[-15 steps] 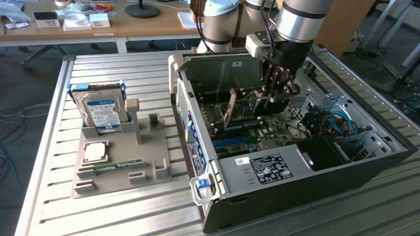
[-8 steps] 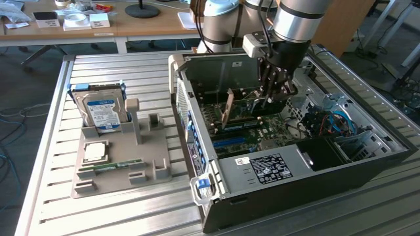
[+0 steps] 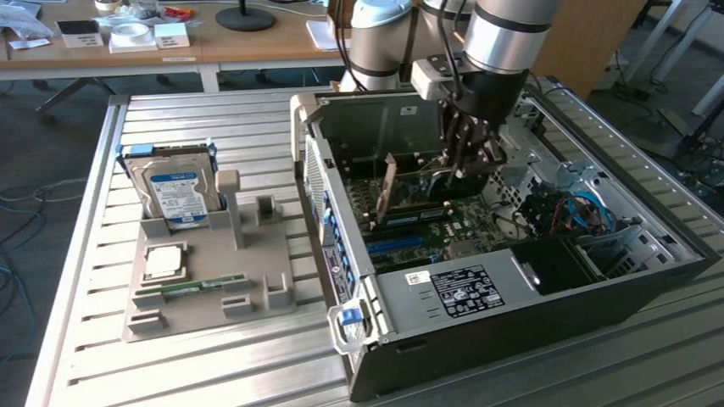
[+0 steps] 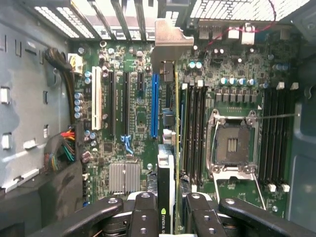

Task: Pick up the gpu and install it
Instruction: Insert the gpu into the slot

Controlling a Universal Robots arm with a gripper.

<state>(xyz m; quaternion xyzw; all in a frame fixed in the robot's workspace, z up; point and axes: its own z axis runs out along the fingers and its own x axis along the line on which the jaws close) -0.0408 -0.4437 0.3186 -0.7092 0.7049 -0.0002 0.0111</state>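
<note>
At the exterior view's left, a hard drive (image 3: 179, 191) stands in the grey tray (image 3: 203, 292). Rightward, inside the open computer case (image 3: 487, 292), the gripper (image 3: 470, 161) is clamped on the gpu (image 3: 425, 185). The card is held on edge between the fingers (image 4: 143, 215), over the motherboard (image 4: 237, 64) and just beside the blue slot (image 4: 154, 106).

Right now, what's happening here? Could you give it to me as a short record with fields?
Pincer: inside the open computer case, shut on the gpu
Gpu: held on edge above the motherboard, next to the blue slot
Seated in a slot: cannot tell
Outside the case: hard drive standing in a grey holder
</note>
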